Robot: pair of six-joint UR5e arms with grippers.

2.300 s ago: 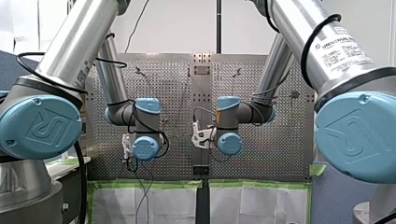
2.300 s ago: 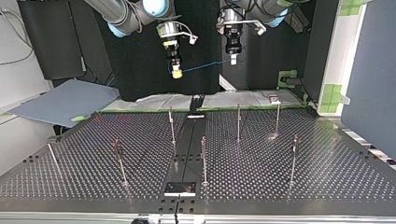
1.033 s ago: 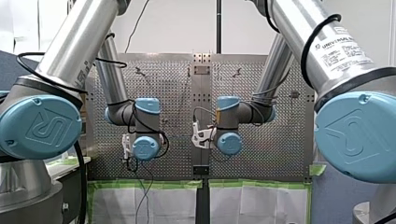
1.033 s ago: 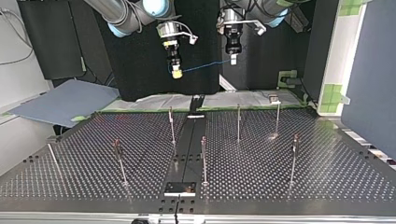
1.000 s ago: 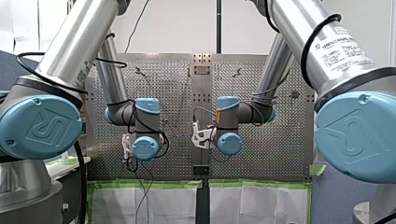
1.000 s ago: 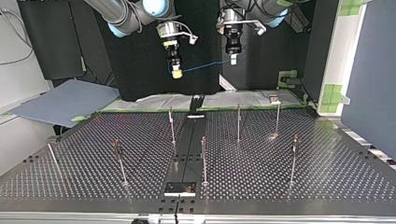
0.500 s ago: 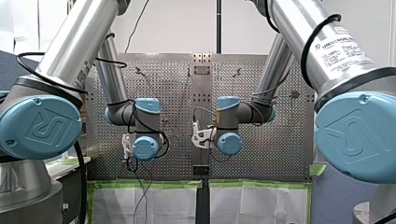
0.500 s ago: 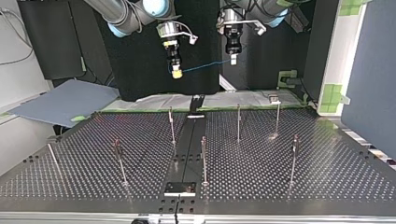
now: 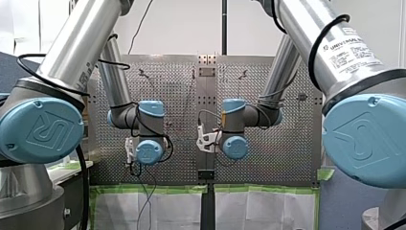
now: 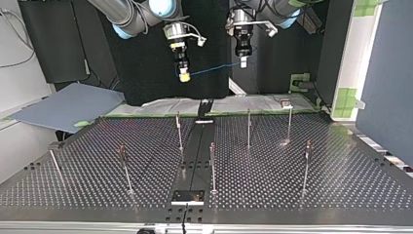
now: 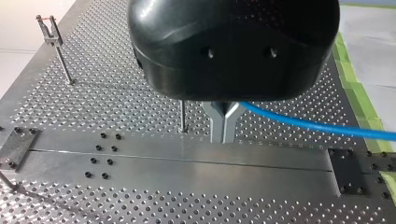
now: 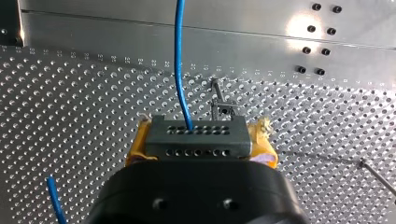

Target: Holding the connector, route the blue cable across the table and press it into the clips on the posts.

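Note:
High above the table's far edge, the blue cable (image 10: 214, 68) hangs stretched between my two grippers. My left gripper (image 11: 223, 134), black with metal fingers, is shut on the blue cable (image 11: 303, 124), which runs off to one side. My right gripper (image 12: 200, 149) is shut on the dark grey connector (image 12: 189, 135), held between its yellow pads (image 12: 136, 148); the cable (image 12: 180, 65) leaves the connector ahead of it. In the top view my left gripper (image 10: 243, 62) is at the right and my right gripper (image 10: 183, 75) at the left. The front view hides both grippers behind the wrists.
Several thin posts with clips stand on the perforated table (image 10: 311, 200), among them a far one (image 10: 178, 129), a middle one (image 10: 212, 165) and a right one (image 10: 306, 165). A dark centre strip (image 10: 195, 161) runs across the table. A loose blue cable end (image 12: 54, 200) shows beside my right gripper.

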